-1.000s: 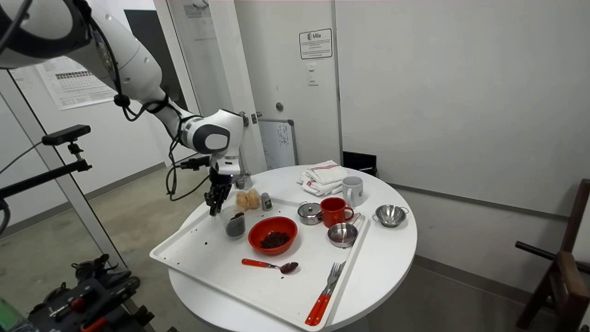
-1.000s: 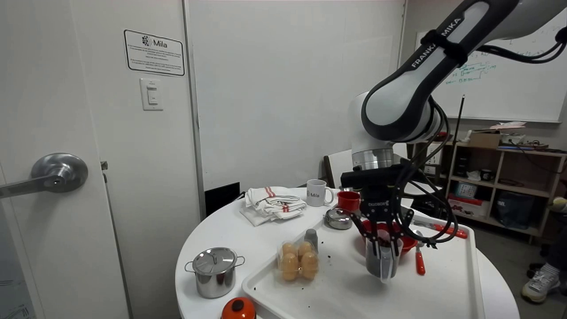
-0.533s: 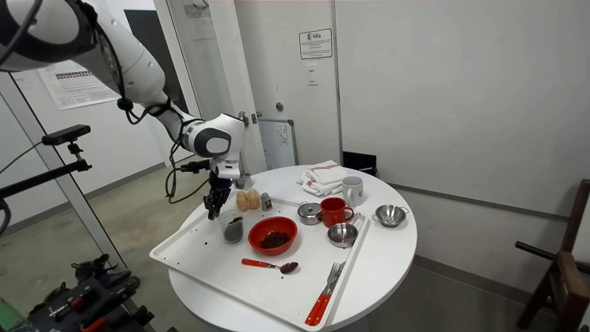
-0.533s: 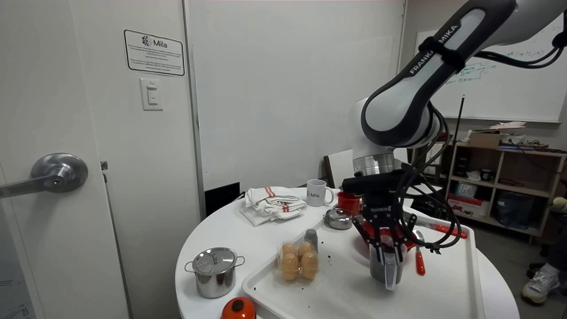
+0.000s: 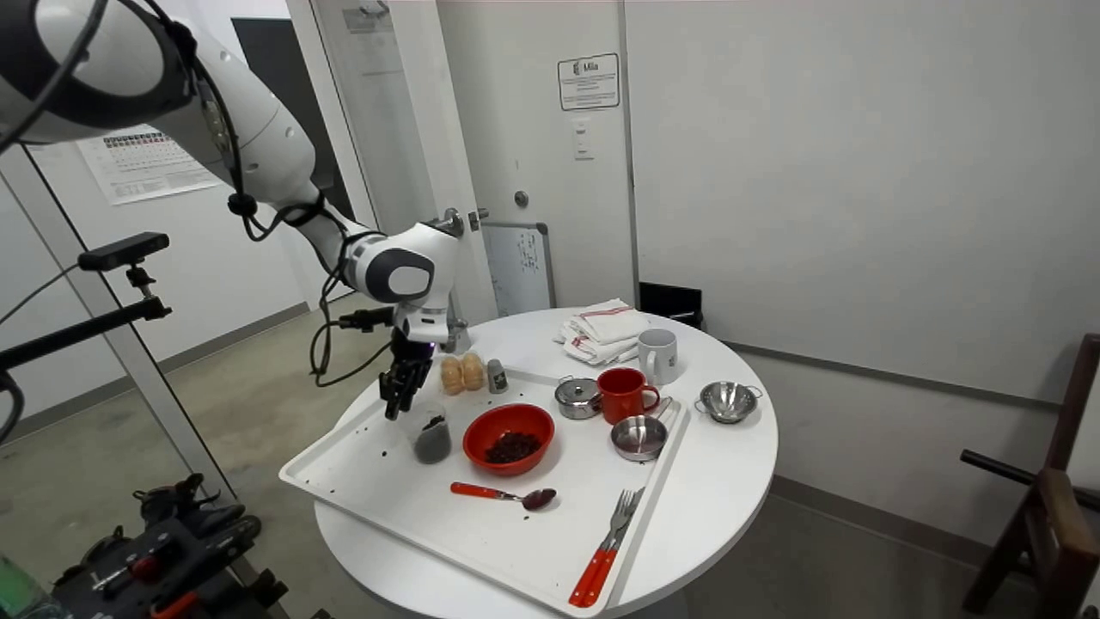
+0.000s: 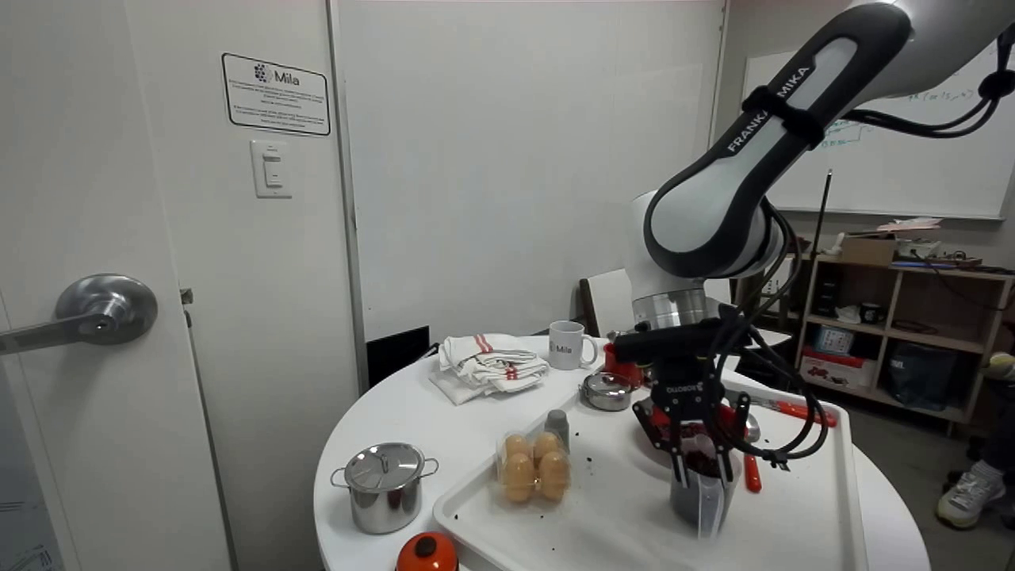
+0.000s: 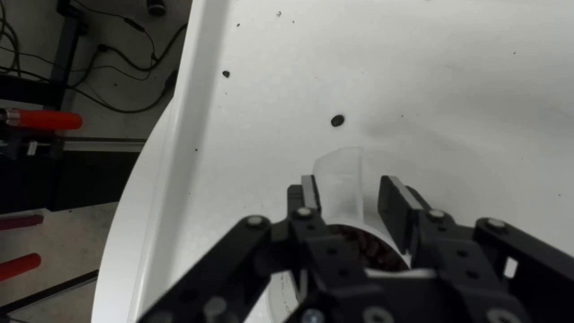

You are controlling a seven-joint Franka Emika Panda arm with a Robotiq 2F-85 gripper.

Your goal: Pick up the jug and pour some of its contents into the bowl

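The jug (image 5: 432,443) has clear plastic upper walls, a dull grey lower part and dark bits inside. In an exterior view the jug (image 6: 694,507) is low over the tray; I cannot tell if it touches. My gripper (image 6: 703,478) is over it, fingers either side of its handle. In the wrist view the jug's handle (image 7: 341,193) lies between the spread fingers of the gripper (image 7: 350,184), with a gap at the right finger. In an exterior view the gripper (image 5: 395,406) is left of the red bowl (image 5: 481,430), which holds dark bits.
The white tray (image 5: 378,481) bears a red-handled spoon (image 5: 498,493), fork and knife. An egg pack (image 6: 533,469) and grey shaker (image 6: 557,426) are near the gripper. A red cup (image 5: 623,395), small lidded pot (image 5: 577,398) and steel bowl (image 5: 639,438) stand beyond the bowl.
The arm and gripper have moved down, and the jug has moved down with them, away from the bowl. The fingers look slightly wider apart now. The bowl has not moved.
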